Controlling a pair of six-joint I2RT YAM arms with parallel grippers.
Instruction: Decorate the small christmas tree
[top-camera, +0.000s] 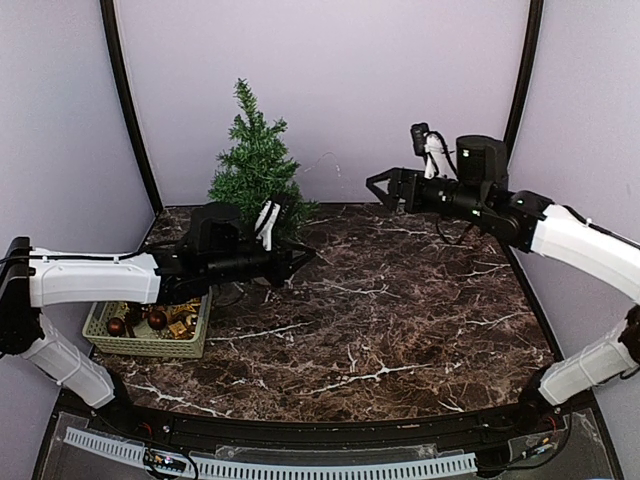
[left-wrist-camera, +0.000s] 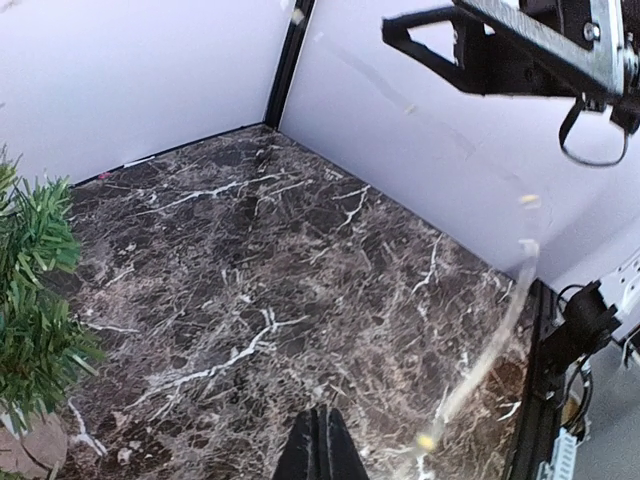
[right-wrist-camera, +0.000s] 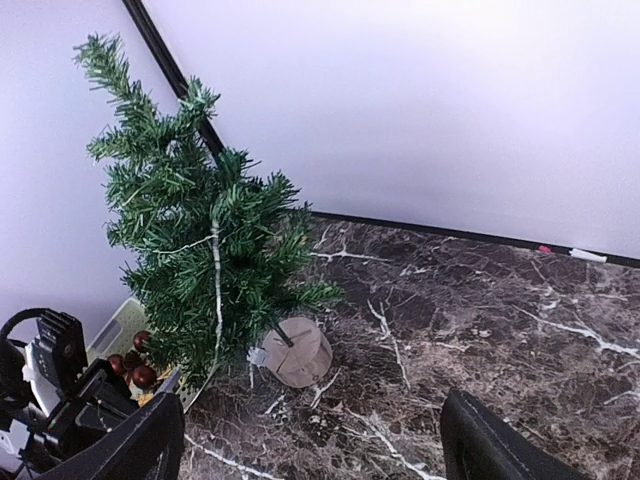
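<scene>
Here the left gripper (top-camera: 305, 254) has its jaws pressed fully together, the two fingers (left-wrist-camera: 320, 452) meeting in a single dark wedge high over the marble table (top-camera: 400, 320). A thin, pale, blurred strand (left-wrist-camera: 490, 340) runs up just to the right of these closed tips; whether it is pinched between them cannot be told. The small christmas tree (top-camera: 255, 165) stands upright just behind and to the left of the left jaws, its lower branches close beside them, and its round wooden stump base (right-wrist-camera: 297, 350) rests on the table. A pale strand (right-wrist-camera: 216, 270) hangs down through the tree's branches toward the base. The right gripper (top-camera: 376, 187) is raised above the table with its jaws spread wide and nothing between them. From these open jaws the tree lies ahead and off to the left, well apart from the fingertips. A woven basket (top-camera: 150, 345) sits to the left of the left jaws, under that arm, with dark red baubles (right-wrist-camera: 143, 376) inside it. The two grippers are apart, the right one higher and farther back than the left.
</scene>
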